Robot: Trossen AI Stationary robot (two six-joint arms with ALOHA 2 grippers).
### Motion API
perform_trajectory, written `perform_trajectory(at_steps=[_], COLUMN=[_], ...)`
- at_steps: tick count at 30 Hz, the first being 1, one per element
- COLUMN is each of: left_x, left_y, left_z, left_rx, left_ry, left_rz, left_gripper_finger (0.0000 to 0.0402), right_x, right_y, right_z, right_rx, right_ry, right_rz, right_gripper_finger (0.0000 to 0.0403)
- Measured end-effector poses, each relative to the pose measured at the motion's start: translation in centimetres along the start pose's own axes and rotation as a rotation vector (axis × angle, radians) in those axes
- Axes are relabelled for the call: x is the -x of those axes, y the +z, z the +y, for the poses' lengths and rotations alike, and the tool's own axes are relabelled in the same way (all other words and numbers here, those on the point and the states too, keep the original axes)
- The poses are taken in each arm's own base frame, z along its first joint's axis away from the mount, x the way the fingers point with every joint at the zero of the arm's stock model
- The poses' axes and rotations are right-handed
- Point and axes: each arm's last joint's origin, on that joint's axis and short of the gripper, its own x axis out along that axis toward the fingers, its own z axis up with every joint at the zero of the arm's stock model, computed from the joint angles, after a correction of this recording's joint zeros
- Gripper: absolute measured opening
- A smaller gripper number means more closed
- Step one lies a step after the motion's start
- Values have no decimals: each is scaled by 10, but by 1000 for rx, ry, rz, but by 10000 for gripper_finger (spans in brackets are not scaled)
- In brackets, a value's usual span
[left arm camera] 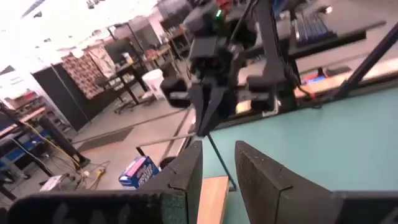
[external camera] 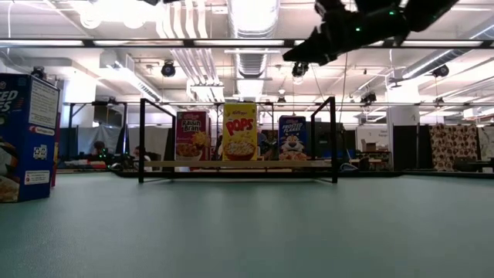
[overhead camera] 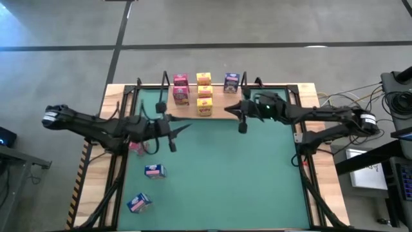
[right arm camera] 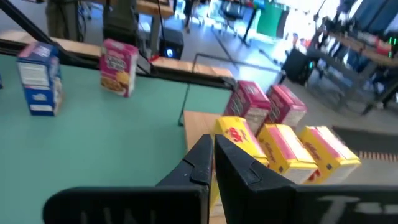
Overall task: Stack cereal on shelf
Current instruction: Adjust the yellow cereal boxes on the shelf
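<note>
Cereal boxes [overhead camera: 204, 93] mostly on the shelf [overhead camera: 219, 112], three down on the counter [overhead camera: 244, 180]; left fingers [left arm camera: 186, 177] a bit open, empty; right fingers [right arm camera: 200, 163] shut, empty; next, reach up to the shelf boxes with the left arm

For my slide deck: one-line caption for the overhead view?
Six tiny cereal boxes sit on the light-wood shelf board; both dark arms hover over the green table mat.
</note>
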Motion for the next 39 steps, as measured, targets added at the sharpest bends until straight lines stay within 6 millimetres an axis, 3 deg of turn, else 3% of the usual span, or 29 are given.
perform_trajectory(at_steps=[5,16,30,39], left_x=[-29,-96,-157,-176], left_y=[2,-25,-46,-84], left_z=[21,66,153,195], left_rx=[3,-49,-1,54], left_ry=[-20,47,-179,-168], left_rz=[75,324,598,693], left_gripper_finger=[77,77,80,150], right_x=[14,35,43,42], right_y=[-9,-24,-25,-27], right_z=[8,16,17,17], right_rx=[19,60,64,74], right_ry=[5,30,23,27], right_rz=[-47,-138,-131,-114], right_gripper_finger=[9,9,9,9])
